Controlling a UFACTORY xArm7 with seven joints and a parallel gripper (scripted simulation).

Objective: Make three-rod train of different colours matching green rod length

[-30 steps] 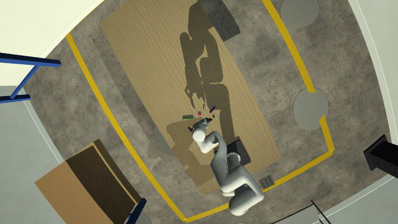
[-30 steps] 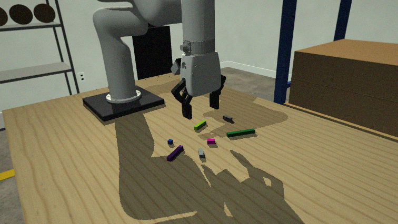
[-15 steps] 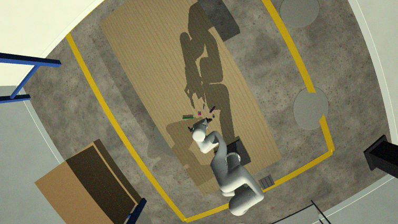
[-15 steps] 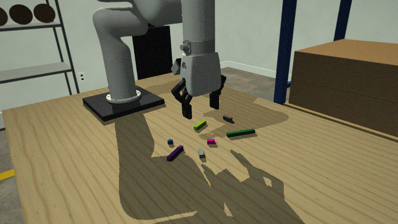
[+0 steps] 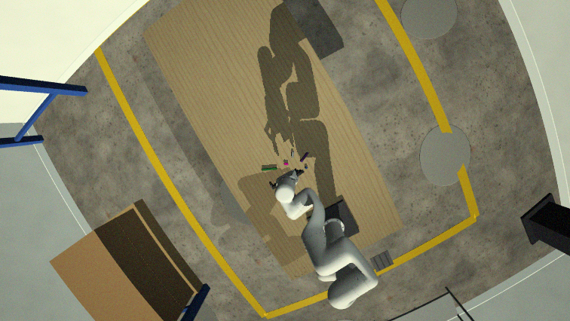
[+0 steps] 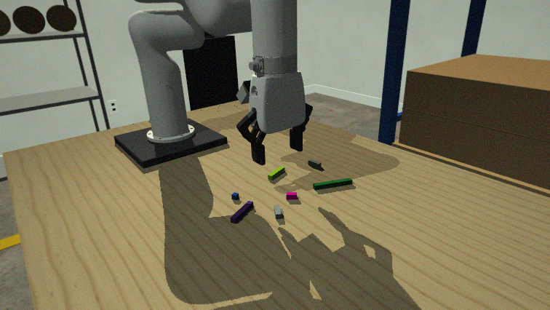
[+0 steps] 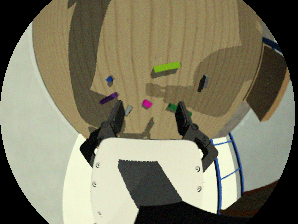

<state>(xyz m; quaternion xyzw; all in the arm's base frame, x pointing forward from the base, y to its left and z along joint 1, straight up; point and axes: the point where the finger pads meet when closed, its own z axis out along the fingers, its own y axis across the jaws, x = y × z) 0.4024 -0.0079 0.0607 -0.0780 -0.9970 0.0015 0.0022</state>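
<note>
Magenta rod (image 5: 286,163) (image 6: 292,196) (image 7: 147,104) as dial centre, exterior view: lime rod (image 6: 276,173) (image 7: 167,67), eleven o'clock; dark rod (image 6: 314,164) (image 7: 202,83), one; blue rod (image 5: 305,167) (image 6: 235,196) (image 7: 109,79), nine; light grey rod (image 5: 292,153) (image 6: 277,212) (image 7: 128,110), seven; green rod (image 5: 269,168) (image 6: 332,183) (image 7: 172,107), between two and three. My gripper (image 5: 286,178) (image 6: 277,155) (image 7: 150,107), spread open and empty, hovers above the table (image 5: 207,79) (image 6: 96,231) (image 7: 135,30).

From my feeds I see brown boxes (image 5: 85,270) (image 6: 477,103) (image 7: 267,82) beside the bench (image 5: 191,79) (image 6: 96,215) (image 7: 135,40), blue posts (image 6: 394,69) near them, and a rack (image 6: 89,65) holding dark round things. Yellow lines (image 5: 135,131) (image 6: 9,241) mark the floor.
</note>
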